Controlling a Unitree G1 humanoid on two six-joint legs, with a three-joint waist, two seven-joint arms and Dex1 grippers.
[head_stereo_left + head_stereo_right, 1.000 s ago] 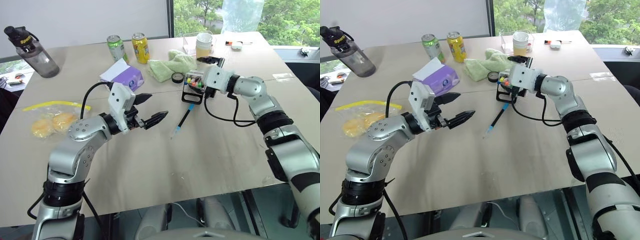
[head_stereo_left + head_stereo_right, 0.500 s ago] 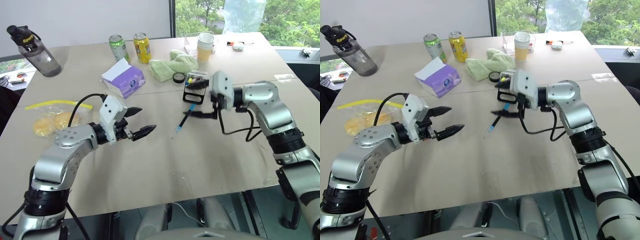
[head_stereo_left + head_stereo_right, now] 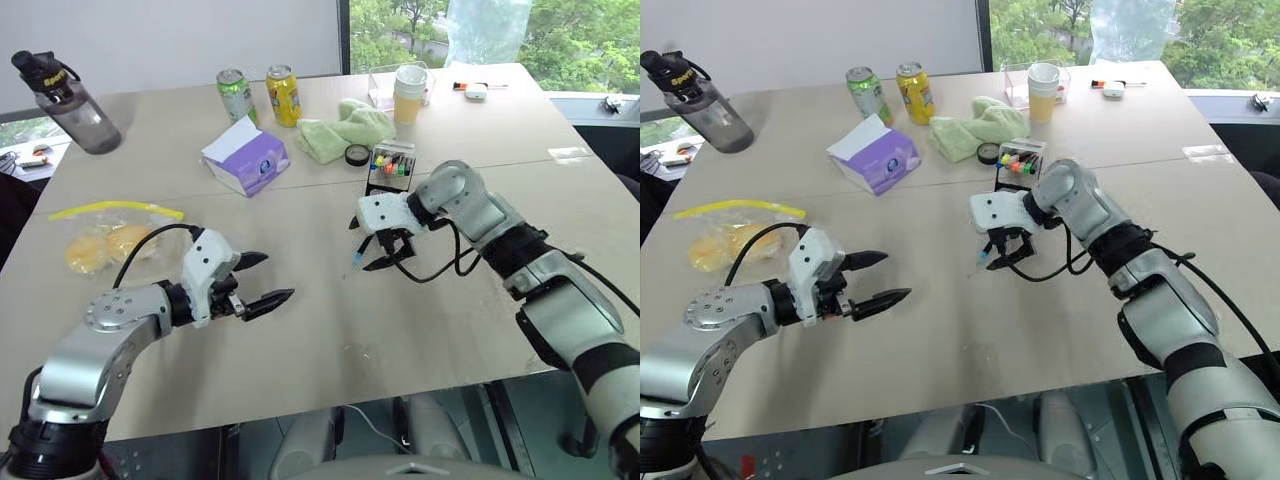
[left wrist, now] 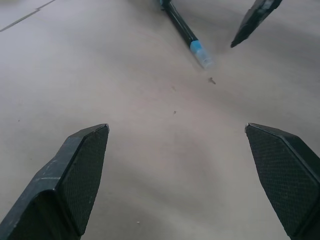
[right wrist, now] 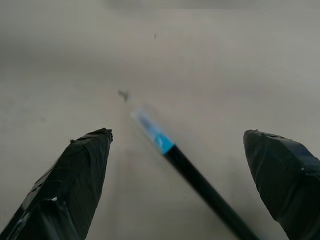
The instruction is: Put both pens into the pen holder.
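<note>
A black pen with a light blue tip point(image 3: 356, 259) lies flat on the table, a little in front of the pen holder point(image 3: 390, 166), a small black-framed rack showing coloured marker caps. My right gripper point(image 3: 373, 245) hangs just above the pen, open. In the right wrist view the pen point(image 5: 192, 172) runs between its two spread fingers point(image 5: 75, 180) without touching them. My left gripper point(image 3: 276, 277) is open with nothing in it, low over the table and well to the left of the pen. In the left wrist view the pen point(image 4: 183, 31) lies ahead. I cannot make out the other pen.
At the back stand a dark water bottle point(image 3: 66, 100), two cans point(image 3: 234, 95), a purple tissue box point(image 3: 247, 156), a green cloth point(image 3: 346, 128), a tape roll point(image 3: 355, 155) and a cup point(image 3: 408, 92). A plastic bag with yellow contents point(image 3: 105, 245) lies at the left.
My right gripper left the pen holder, swung down and towards me, and now hangs over the pen. My left gripper sank and drew back to the left, still open.
</note>
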